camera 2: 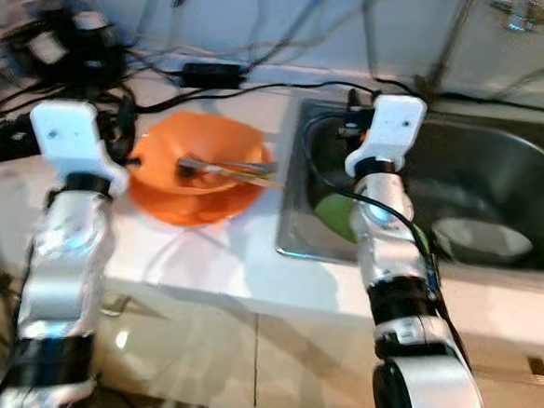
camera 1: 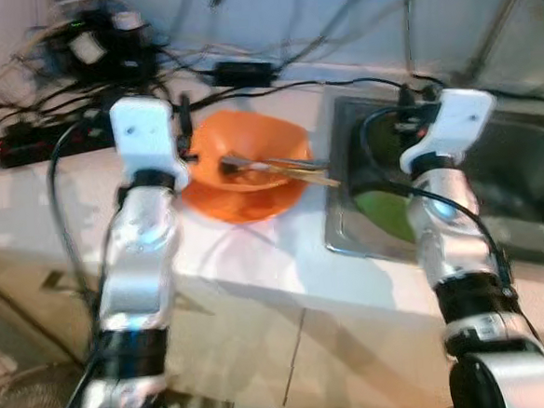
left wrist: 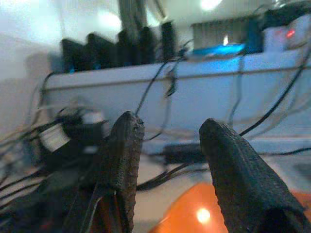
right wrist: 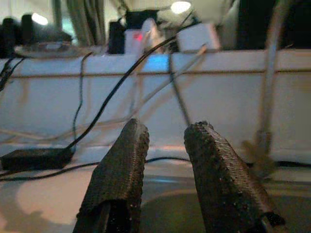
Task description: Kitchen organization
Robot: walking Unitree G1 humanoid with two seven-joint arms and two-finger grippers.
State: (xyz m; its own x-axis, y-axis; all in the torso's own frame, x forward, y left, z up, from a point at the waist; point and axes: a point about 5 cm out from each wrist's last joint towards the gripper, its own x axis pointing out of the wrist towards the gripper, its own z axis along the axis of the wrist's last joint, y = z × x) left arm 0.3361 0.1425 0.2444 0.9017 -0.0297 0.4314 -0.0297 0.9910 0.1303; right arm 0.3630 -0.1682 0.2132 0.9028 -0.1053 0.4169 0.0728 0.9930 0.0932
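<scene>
Two arms reaching fwd over white countertop (camera 1: 85, 203). Orange bowl (camera 1: 246, 168) sitting on counter just beside steel sink (camera 1: 349, 231), w/ wooden-handled utensils lying across its inside; rim wavy, glossy. L gripper (left wrist: 167, 170) hovering at bowl's near-left edge, fingers spread w/ a clear gap, holding nothing. R gripper (right wrist: 163, 170) hanging over sink, fingers parted narrowly, empty. Green item (camera 2: 333, 214) & metal dish (camera 2: 480, 238) lying in sink basin. Black cables & power strip (camera 1: 39, 141) cluttering back of counter.
</scene>
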